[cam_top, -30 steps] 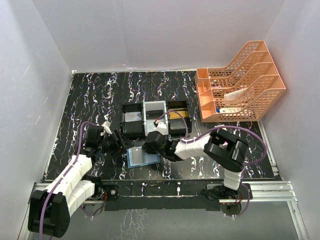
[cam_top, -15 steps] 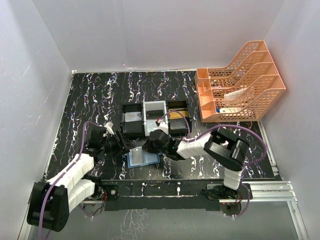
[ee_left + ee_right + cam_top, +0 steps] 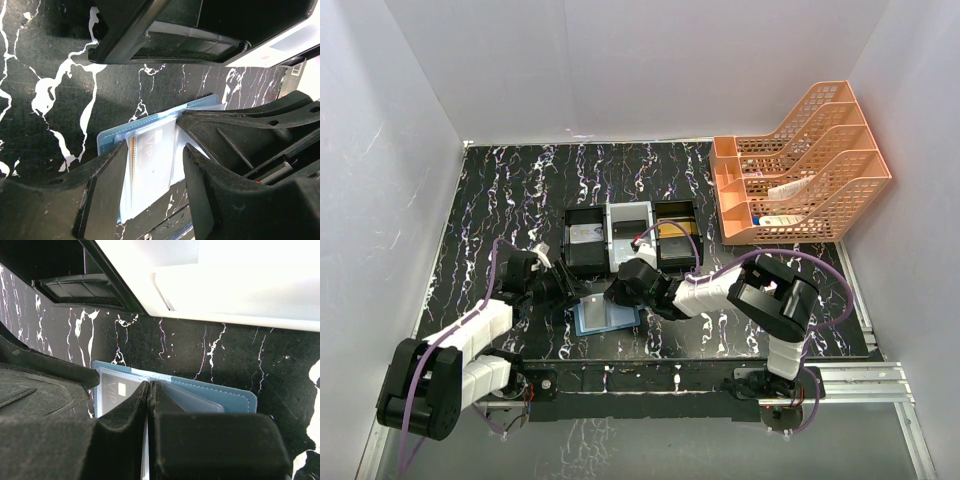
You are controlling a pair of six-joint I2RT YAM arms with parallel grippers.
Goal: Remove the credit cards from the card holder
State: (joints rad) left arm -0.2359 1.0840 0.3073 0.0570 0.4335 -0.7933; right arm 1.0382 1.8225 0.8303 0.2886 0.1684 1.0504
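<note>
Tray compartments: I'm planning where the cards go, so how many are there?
3, in one row: black left compartment, white middle compartment, black right compartment. No more seem hidden.

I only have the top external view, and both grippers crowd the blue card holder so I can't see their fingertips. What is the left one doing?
Observer: The left wrist view shows the left gripper with its jaws apart, straddling a silver-grey card on the open card holder.
Operator: And the right one?
Observer: The right gripper is shut, with its fingers closed together over the holder's inner pockets.
Operator: Any other card visible?
Observer: Only the same silver-grey card, lettered VIP, sits in a pocket beside the right fingers.
</note>
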